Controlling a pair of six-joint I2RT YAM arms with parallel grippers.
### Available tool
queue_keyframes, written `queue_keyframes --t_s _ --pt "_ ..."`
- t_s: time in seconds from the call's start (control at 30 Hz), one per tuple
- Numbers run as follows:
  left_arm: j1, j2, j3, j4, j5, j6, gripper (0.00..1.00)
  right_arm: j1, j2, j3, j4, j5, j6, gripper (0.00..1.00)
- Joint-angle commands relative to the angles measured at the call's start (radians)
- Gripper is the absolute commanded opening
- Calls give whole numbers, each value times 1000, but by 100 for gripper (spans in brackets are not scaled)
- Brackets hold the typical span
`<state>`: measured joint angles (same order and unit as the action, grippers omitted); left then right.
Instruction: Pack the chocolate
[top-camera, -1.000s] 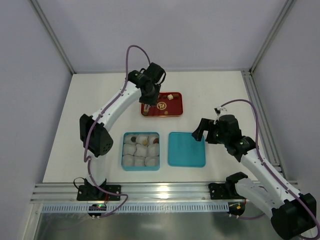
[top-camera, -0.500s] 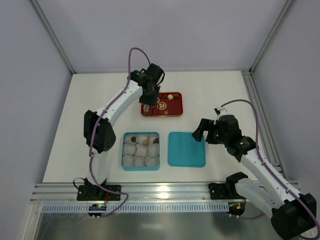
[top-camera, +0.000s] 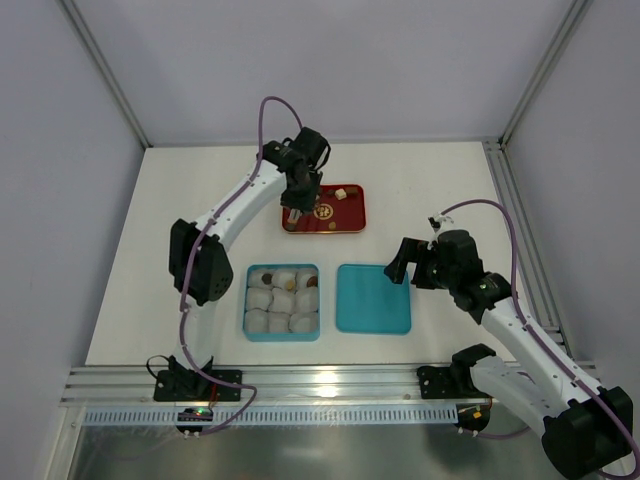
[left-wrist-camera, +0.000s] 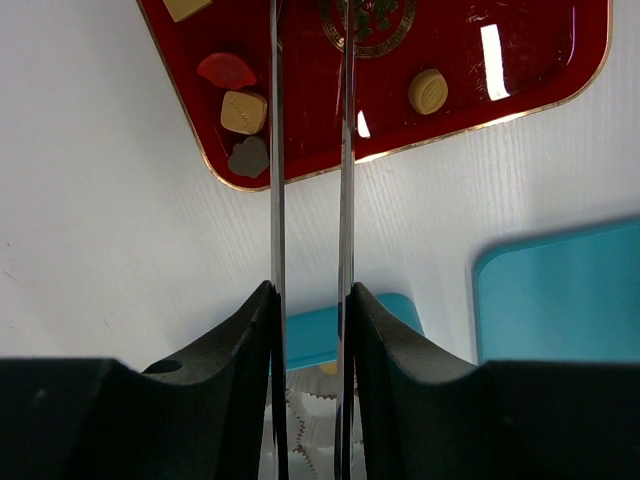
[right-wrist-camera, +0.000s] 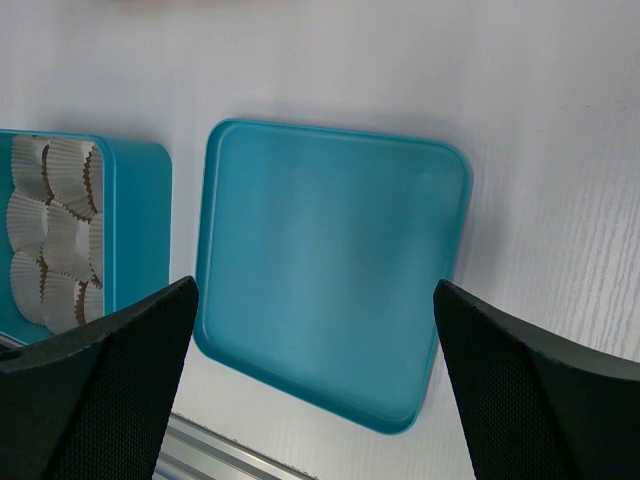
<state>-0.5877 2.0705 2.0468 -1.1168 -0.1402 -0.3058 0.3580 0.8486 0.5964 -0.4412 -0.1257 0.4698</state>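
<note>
Chocolate (left-wrist-camera: 243, 112): mostly loose on red tray (left-wrist-camera: 500, 90) at far side of table (top-camera: 140, 260). Red, tan and dark pieces bunched in one corner, round tan piece (left-wrist-camera: 428, 90) lying apart, a cream one cut off at edge of wrist view. Two brown pieces (top-camera: 308, 283) already in cups (right-wrist-camera: 50, 230) of box (top-camera: 247, 300). One other cup holds a tan piece; the rest look white, too small to confirm empty.

Left gripper (top-camera: 295, 208): hangs over left part of tray. Blades (left-wrist-camera: 273, 200) narrow and parallel, crossing tray rim toward gold emblem (left-wrist-camera: 365, 15). Tips out of wrist view, so cannot tell whether a piece sits between them.

Right gripper (right-wrist-camera: 315, 290): jaws wide, nothing held, parked above lid (right-wrist-camera: 330, 270), which lies just right of box.

Judged step: picking a single piece off tray for transfer to box. Probably early in packing, with most pieces unpacked.

For a clean pick:
- Prefer the lone round piece to the bunch, to avoid nudging neighbours.
- Centre blades astride the piece and descend plumb, stopping just short of the glossy tray.
- Close slowly. Thin blades on a tiny piece likely to flick it sideways.
- Lift straight up before swinging toward box.
- Release low over an unfilled cup, without crushing the paper.
</note>
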Motion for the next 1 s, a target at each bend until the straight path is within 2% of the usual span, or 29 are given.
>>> queue_keyframes --t_s 0.0,0.97 --pt "2 2 24 31 21 13 34 4 -14 37 13 5 -11 100" --pt "2 -67 -36 18 25 10 15 4 -13 19 32 0 -3 100"
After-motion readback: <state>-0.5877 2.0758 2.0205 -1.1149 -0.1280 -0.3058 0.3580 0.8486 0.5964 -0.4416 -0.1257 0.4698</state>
